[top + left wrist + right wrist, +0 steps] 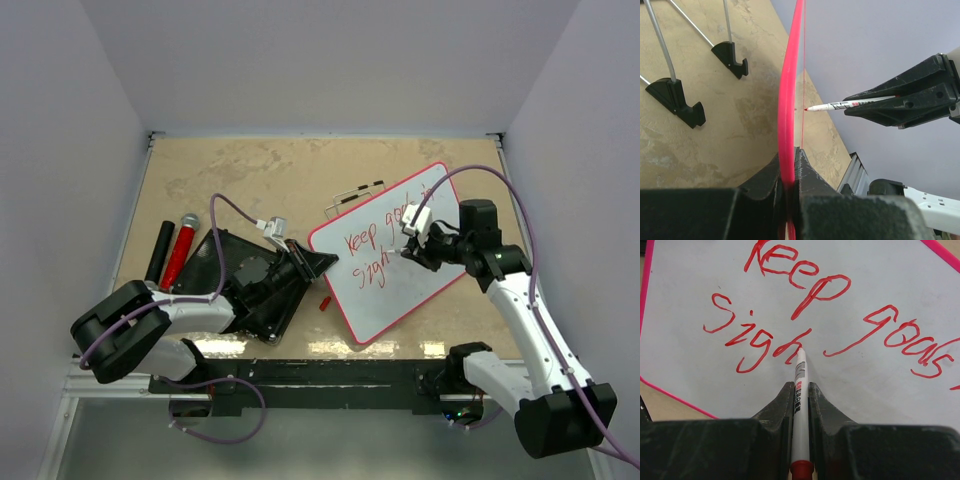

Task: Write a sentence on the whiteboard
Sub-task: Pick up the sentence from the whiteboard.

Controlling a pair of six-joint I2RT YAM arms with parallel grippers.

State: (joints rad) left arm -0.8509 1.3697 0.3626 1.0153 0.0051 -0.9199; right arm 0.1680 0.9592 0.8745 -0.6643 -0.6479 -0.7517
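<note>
Left gripper [789, 161] pinches whiteboard [392, 296] rim at 9 o'clock, right gripper [800, 390] pinches marker [800, 371]; wire stand [676, 99] crowds 11 o'clock edge.

Work cell from above. A desk [250, 170] with a beige, marble-veined top spans the enclosure. Plain pale lilac-grey panels close it in: the back wall [320, 60], the left wall [60, 150] and the right wall [590, 120]. A metal rail [100, 385] borders the near edge. Lighting is soft and even, with pale reflections [330, 348] along the desk's near margin.

Askew red-rimmed whiteboard [400, 295], red sentence [810, 300] "Keep goals… sigh"
</note>
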